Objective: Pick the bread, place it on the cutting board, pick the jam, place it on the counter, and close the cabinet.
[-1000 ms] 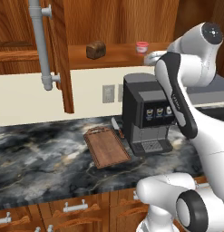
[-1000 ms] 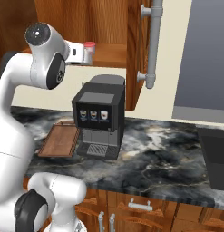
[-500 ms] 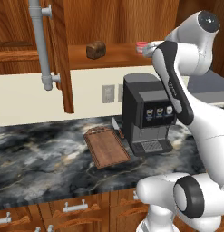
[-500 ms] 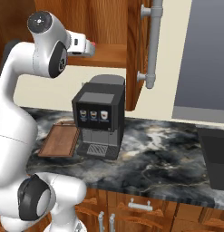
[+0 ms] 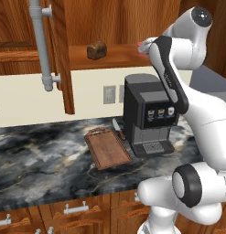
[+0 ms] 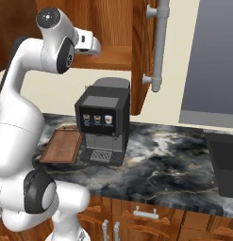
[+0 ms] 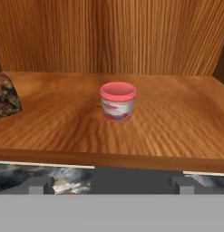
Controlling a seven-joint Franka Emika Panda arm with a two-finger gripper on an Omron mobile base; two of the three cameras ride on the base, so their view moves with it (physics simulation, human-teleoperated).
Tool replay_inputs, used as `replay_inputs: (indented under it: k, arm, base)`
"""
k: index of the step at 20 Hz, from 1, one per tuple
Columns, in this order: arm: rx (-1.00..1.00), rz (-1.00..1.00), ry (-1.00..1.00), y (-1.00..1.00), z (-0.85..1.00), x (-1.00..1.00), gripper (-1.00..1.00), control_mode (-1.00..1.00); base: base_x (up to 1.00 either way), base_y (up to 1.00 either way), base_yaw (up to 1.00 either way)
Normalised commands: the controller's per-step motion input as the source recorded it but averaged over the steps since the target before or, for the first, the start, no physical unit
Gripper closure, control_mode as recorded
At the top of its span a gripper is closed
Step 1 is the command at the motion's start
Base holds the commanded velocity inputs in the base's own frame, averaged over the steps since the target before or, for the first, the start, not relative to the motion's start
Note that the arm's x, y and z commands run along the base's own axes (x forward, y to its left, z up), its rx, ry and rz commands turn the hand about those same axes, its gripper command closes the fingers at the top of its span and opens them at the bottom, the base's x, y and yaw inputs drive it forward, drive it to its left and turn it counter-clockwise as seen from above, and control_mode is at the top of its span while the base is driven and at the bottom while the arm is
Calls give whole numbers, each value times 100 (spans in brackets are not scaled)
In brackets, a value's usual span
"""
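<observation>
The jam, a small red jar with a pink lid, stands upright on the wooden shelf of the cabinet, straight ahead of my gripper. The gripper is open, well short of the jar, with nothing between its fingertips. The bread, a dark brown chunk, sits on the same shelf to the jar's left; it is also at the left edge of the hand view as bread. The cutting board lies bare on the dark marble counter. In the right base view my gripper is above the shelf's front edge.
A black coffee machine stands on the counter under the shelf, right of the board. The cabinet door stands open with its grey tube handle facing out. Drawers with silver handles run below the counter.
My arm has edged the hand a little closer at shelf height, now pointing at the jam. The gripper has stayed open; nothing on the shelf moved.
</observation>
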Motion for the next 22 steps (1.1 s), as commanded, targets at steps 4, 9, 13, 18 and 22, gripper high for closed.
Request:
replay_inputs:
  k: [4, 9, 13, 18, 22]
  arm:
    - [0, 0, 0, 0, 0, 22, -100, -100]
    - [0, 0, 0, 0, -3, 18, -100, -100]
    - [0, 0, 0, 0, -4, 18, -100, -100]
    - [0, 0, 0, 0, -8, 16, -100, -100]
    - [0, 0, 0, 0, -8, 15, -100, -100]
  base:
    - [0, 0, 0]
    - [0, 0, 0]
    - [0, 0, 0]
    - [0, 0, 0]
    - [0, 0, 0]
